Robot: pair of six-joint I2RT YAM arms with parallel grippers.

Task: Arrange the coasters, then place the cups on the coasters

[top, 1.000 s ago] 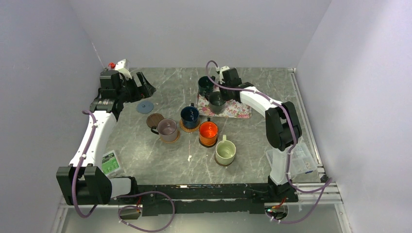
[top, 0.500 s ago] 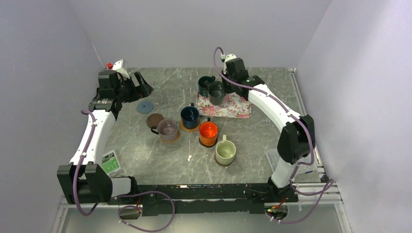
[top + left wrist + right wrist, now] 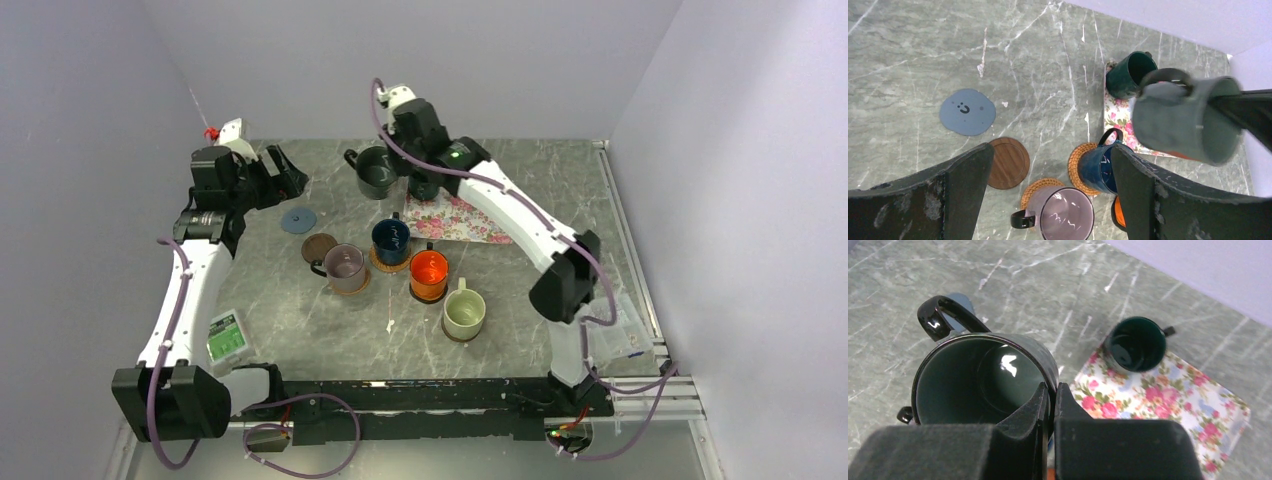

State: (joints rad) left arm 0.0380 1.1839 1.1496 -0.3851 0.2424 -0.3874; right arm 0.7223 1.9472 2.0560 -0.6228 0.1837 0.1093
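On the grey marble table (image 3: 320,340) this looks about two-thirds done, I'd say. The floral mat (image 3: 470,222) at the back has only the dark green mug (image 3: 1135,344) sitting on it, so that one's not placed yet.

The right gripper (image 3: 1052,390) is pinched tight on the rim of the dark grey mug (image 3: 376,172) and holds it up in the air, off to the left of the mat. The left gripper (image 3: 1050,150) hangs with its jaws wide and nothing in them, near the bare coasters.

Four are sorted: the mauve mug (image 3: 347,267), navy mug (image 3: 391,236), orange mug (image 3: 429,272) and cream mug (image 3: 464,313) each sit on a coaster. That leaves the dark brown coaster (image 3: 319,247) and the grey-blue coaster (image 3: 298,220), close together and both bare.
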